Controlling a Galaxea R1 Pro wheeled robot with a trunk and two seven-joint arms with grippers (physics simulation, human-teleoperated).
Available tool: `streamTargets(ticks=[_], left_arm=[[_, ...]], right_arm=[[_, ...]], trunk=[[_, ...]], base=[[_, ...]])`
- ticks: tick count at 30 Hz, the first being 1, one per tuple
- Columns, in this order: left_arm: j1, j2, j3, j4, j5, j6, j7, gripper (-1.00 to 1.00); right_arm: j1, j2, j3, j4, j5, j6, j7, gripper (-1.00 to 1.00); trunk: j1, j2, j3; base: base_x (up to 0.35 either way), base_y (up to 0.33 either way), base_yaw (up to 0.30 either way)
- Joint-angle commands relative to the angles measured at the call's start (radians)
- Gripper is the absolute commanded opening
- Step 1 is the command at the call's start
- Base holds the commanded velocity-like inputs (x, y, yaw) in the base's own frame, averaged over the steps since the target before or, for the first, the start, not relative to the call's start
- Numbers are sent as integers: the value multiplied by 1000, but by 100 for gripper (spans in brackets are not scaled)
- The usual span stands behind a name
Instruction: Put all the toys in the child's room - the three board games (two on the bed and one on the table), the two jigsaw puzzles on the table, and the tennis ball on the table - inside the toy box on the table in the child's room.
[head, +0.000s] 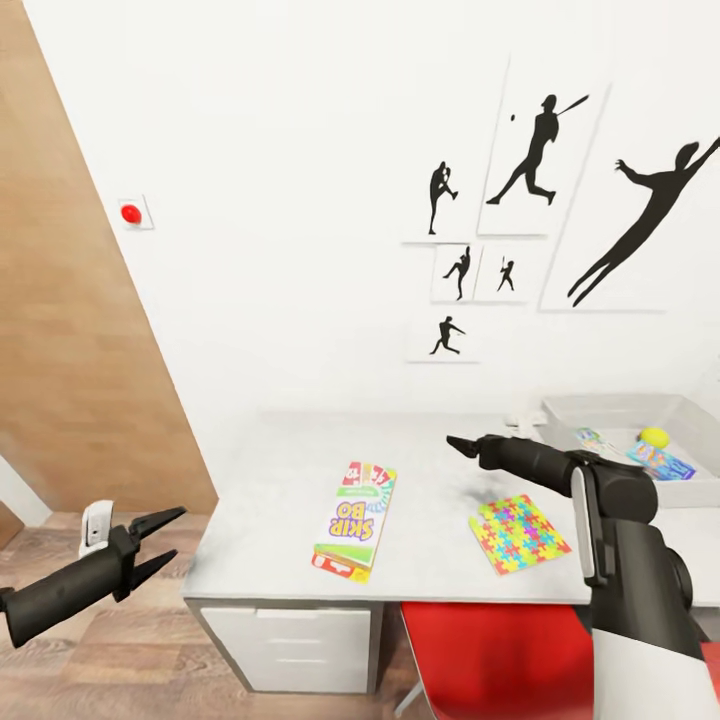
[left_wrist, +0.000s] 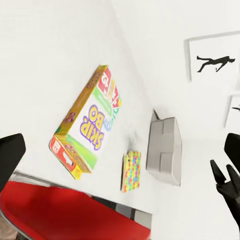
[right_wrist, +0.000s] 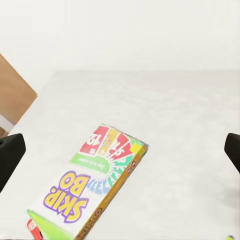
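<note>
White wall hung with baseball-player silhouettes (head: 535, 150) backs the pale table (head: 280, 480) in our head view, where our right gripper (head: 462, 445) hovers over the tabletop with its dark fingers spread wide open, seen edge-on. Just below and to its left lies the Skip-Bo board game (head: 355, 520), flat near the table's front edge; the colourful jigsaw puzzle (head: 518, 533) lies flat under our right forearm. Beyond that gripper's wrist, at the table's far right, stands the grey toy box (head: 610, 412), with the tennis ball (head: 654, 437) and a flat printed box (head: 660, 462) inside. Our left gripper (head: 160, 540) hangs off the table's left end over the wooden floor (head: 110, 650), fingers spread apart. A red chair (head: 490, 650) sits tucked under the table

From our left wrist, the Skip-Bo board game (left_wrist: 90, 127) lies ahead of the fingers, the jigsaw puzzle (left_wrist: 131, 171) and toy box (left_wrist: 165, 150) beyond it

From our right wrist, the Skip-Bo board game (right_wrist: 92, 185) lies directly ahead, between the dark fingertips (right_wrist: 10, 157) at the frame's edges
</note>
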Motion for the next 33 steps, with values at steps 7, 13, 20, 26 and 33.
streamTargets(ticks=[7, 13, 20, 26, 33], left_arm=[[19, -1, 65, 7, 0, 4, 10, 100], [22, -6, 86, 8, -40, 4, 10, 100], [22, -7, 91, 8, -48, 4, 10, 100], [23, -9, 90, 9, -55, 4, 10, 100], [23, -13, 84, 66, -115, 1, 11, 100]], right_arm=[[-1, 2, 6, -1, 12, 4, 6, 100], [-1, 2, 7, -1, 12, 4, 4, 100], [-1, 2, 9, -1, 13, 4, 3, 100], [-11, 3, 10, 55, 15, 6, -43, 100], [-68, 3, 0, 228, -9, 36, -208, 100]], trunk=[[0, -1, 10], [0, -1, 20], [0, -1, 31], [0, -1, 41], [0, -1, 52]], base=[[0, 3, -5], [0, 202, 0], [0, 290, 0], [4, 312, 0], [16, 148, -28]])
